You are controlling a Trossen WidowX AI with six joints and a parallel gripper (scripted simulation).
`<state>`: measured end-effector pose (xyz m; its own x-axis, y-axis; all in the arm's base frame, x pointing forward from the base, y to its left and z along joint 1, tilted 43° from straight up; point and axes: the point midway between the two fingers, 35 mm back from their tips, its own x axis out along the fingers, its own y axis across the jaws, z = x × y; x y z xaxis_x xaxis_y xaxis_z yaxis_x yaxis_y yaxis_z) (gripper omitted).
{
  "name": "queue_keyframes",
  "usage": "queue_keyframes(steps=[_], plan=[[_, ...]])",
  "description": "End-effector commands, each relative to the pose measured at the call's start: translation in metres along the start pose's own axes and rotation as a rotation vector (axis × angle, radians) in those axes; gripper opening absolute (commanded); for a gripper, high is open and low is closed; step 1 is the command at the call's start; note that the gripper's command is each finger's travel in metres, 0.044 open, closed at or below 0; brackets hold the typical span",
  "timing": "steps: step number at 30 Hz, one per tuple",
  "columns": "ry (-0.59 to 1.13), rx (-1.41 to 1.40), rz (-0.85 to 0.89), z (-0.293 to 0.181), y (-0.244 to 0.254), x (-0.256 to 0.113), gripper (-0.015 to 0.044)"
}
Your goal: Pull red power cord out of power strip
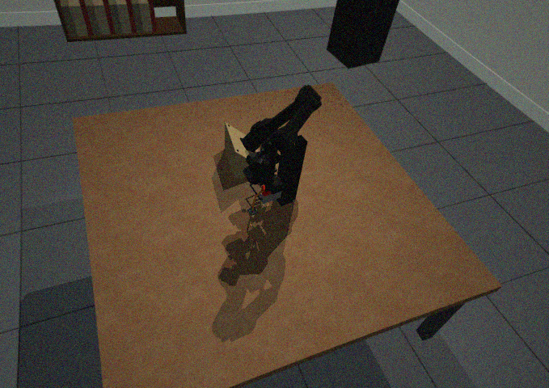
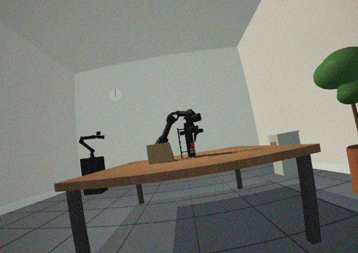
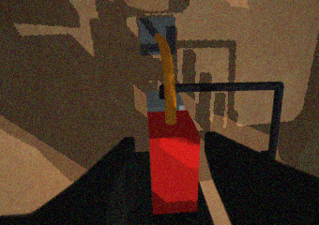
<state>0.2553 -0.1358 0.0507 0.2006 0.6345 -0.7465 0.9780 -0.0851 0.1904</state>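
Note:
The red plug (image 1: 263, 190) (image 2: 192, 145) (image 3: 174, 164) shows low beside a tall black upright block. An orange-yellow cord (image 3: 168, 70) runs from its end toward a small blue-grey piece (image 3: 144, 35). Another blue-grey part (image 3: 154, 102) shows just beyond the plug; which part is the power strip I cannot tell. My gripper (image 3: 170, 142) is partly open over the plug. In the wrist view the plug shows between the two black fingers, with gaps on both sides, nearer the right finger. The plug's seating in its socket is hidden.
The black upright block (image 1: 293, 171) stands close beside the gripper. A thin black rack (image 2: 180, 143) (image 3: 242, 86) stands near the plug. A beige angled panel (image 1: 234, 138) (image 2: 160, 153) stands on the wooden table (image 1: 155, 283) (image 2: 244, 162). The arm's shadow falls over the plug's surroundings.

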Motion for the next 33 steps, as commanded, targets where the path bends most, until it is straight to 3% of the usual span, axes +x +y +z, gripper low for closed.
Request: queue_keyframes(steps=[1, 23, 27, 33], plan=[[0.009, 0.009, -0.001, -0.008, -0.002, 0.002, 0.0160], [0.010, 0.009, 0.000, -0.011, -0.002, 0.014, 0.0160], [0.003, 0.002, -0.001, -0.010, -0.001, 0.011, 0.0055], [0.003, 0.002, -0.001, -0.010, -0.001, 0.011, 0.0015]])
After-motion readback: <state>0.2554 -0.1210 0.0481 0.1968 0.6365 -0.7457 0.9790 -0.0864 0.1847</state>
